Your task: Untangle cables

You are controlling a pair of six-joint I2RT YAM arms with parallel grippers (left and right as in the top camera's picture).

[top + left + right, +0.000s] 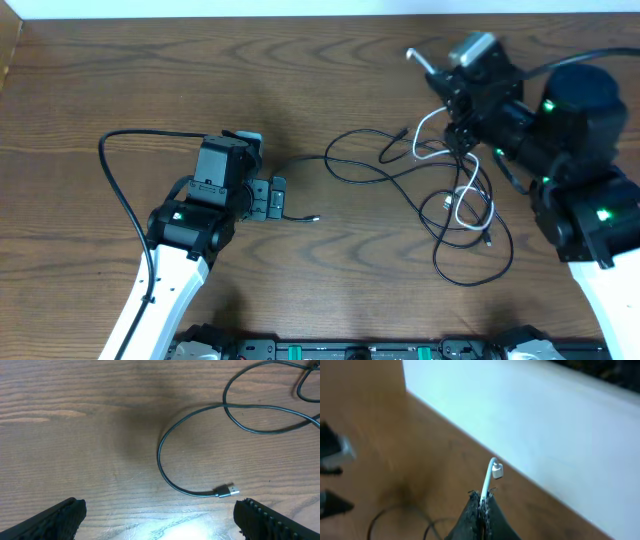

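Note:
The black cable (400, 183) lies in loose loops on the wooden table, tangled with the white cable (462, 196) at centre right. The black cable's plug end (313, 219) lies just right of my left gripper (279, 200). My left gripper is open and empty. In the left wrist view, its fingers (157, 508) sit well above the table, and the plug (227, 491) is just ahead of the right finger. My right gripper (434, 70) is raised at the back right. It is shut (481, 498) on the white cable, whose white plug (496, 471) sticks out past the fingertips.
The table (320, 90) is brown wood, and a white wall (545, 420) runs behind its far edge. The left arm's own thick black cable (120, 190) arcs to the left of it. A dark rail (340, 350) runs along the table's front edge.

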